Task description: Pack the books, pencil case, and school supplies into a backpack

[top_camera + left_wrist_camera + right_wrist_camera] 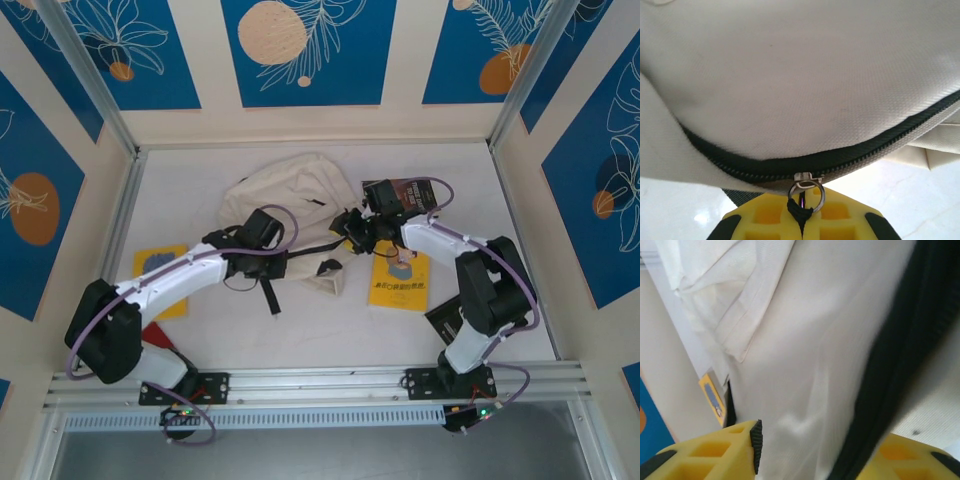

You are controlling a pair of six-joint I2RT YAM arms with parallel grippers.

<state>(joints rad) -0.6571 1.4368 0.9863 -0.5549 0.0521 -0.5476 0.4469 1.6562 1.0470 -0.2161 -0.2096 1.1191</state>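
Lying crumpled at the upper centre of the table (330,340) in the top view, the cream-white backpack (290,185) has both arms reaching in to its lower edge from either side.

In the left wrist view, its fabric covers the upper frame, and a closed black zip (850,157) curves across the middle. A metal slider ring (809,192) hangs from the zip at lower centre, with a black cord (796,212) tied to it. The left gripper (801,222) has its yellow fingers pressed fully together on this cord, just below the ring.

In the right wrist view, the right gripper (822,455) has its fingers (715,455) standing well apart at the lower corners of the frame. Pale backpack fabric and a blurred black band (900,340) lie between and beyond them. Nothing is visibly clamped, and whether the pads touch the fabric cannot be told.

Four books surround the backpack in the top view:
- The dark brown book (412,192) lies just right of it, near the right gripper.
- A yellow book (398,282) lies below that, at centre right.
- The black book (447,322) lies at lower right, partly under the right arm.
- A second yellow book (152,262) lies at left, partly under the left arm.
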